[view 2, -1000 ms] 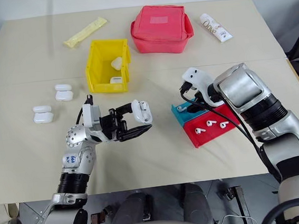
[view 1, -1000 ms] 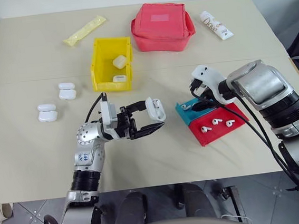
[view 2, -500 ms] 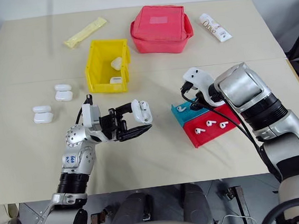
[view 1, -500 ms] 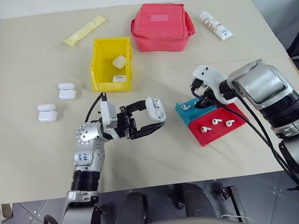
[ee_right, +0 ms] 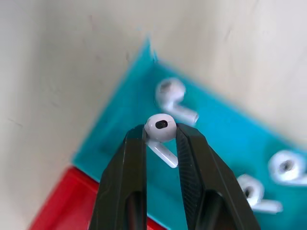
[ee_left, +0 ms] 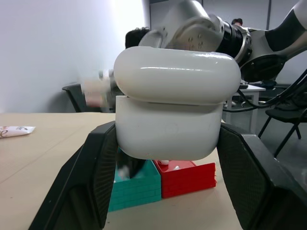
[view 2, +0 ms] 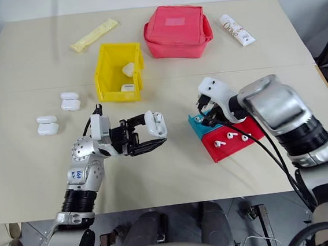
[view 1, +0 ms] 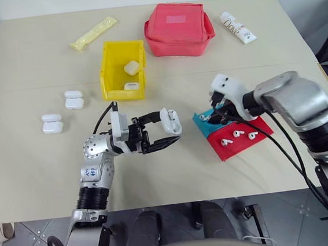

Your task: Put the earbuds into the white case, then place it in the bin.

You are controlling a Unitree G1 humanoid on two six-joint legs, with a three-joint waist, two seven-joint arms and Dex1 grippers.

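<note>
My left gripper (view 1: 168, 129) is shut on the white case (view 1: 171, 121), holding it above the table in front of me; the left wrist view shows the case (ee_left: 175, 105) between both fingers, its lid looking a little raised. My right gripper (ee_right: 160, 133) is shut on one small white earbud (ee_right: 160, 126), just above the teal tray (ee_right: 120, 129). Other earbuds lie in that tray (ee_right: 173, 97) and on the red tray (view 1: 236, 133). The yellow bin (view 1: 108, 76) stands farther back, to the left, with two white cases (view 1: 131, 68) inside.
The teal tray (view 1: 199, 128) and red tray (view 1: 244, 143) sit side by side under my right hand. Two more white cases (view 1: 73, 100) (view 1: 52, 123) lie at the left. A red pouch (view 1: 178, 28), a yellow packet (view 1: 92, 34) and a white tube (view 1: 237, 27) are at the back.
My right gripper has closed on an earbud and risen slightly off the teal tray, drawing back toward me. The left gripper and its case have stayed put.
</note>
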